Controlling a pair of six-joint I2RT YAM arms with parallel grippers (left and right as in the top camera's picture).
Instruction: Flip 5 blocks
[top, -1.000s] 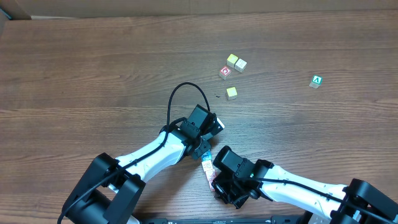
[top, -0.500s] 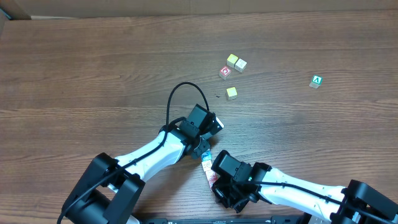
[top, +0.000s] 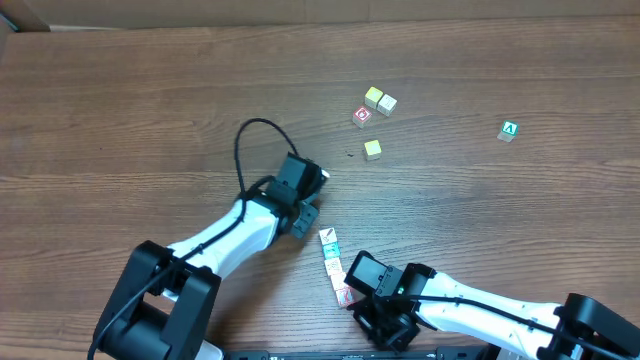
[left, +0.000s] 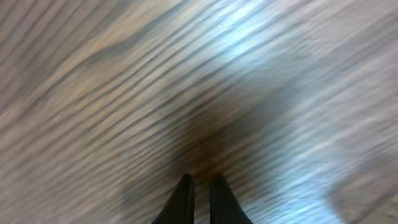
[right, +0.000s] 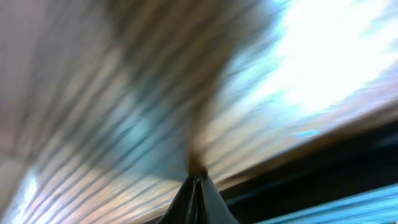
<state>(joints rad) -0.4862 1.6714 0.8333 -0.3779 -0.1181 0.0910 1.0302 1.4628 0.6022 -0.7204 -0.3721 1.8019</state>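
The blocks (top: 331, 253) lie in a short row on the wooden table, running from the top one (top: 326, 236) down to a pink-red one (top: 343, 296) beside the right arm. My left gripper (top: 306, 218) is up and left of the row, apart from it. In the blurred left wrist view it (left: 200, 183) is shut over bare wood, holding nothing. My right gripper (top: 383, 328) is just right of the row's lower end, near the table's front edge. The right wrist view shows it (right: 198, 177) shut and empty, with no block in sight.
Two plain yellow and cream cubes (top: 379, 99), a red-ring cube (top: 362, 117) and another yellow cube (top: 372, 149) sit at the upper middle. A green cube marked "A" (top: 509, 130) stands far right. The table's front edge (right: 292, 146) is close to my right gripper.
My left gripper has pulled up and left, off the top of the row, which now shows fully. My right gripper has slid down toward the front edge.
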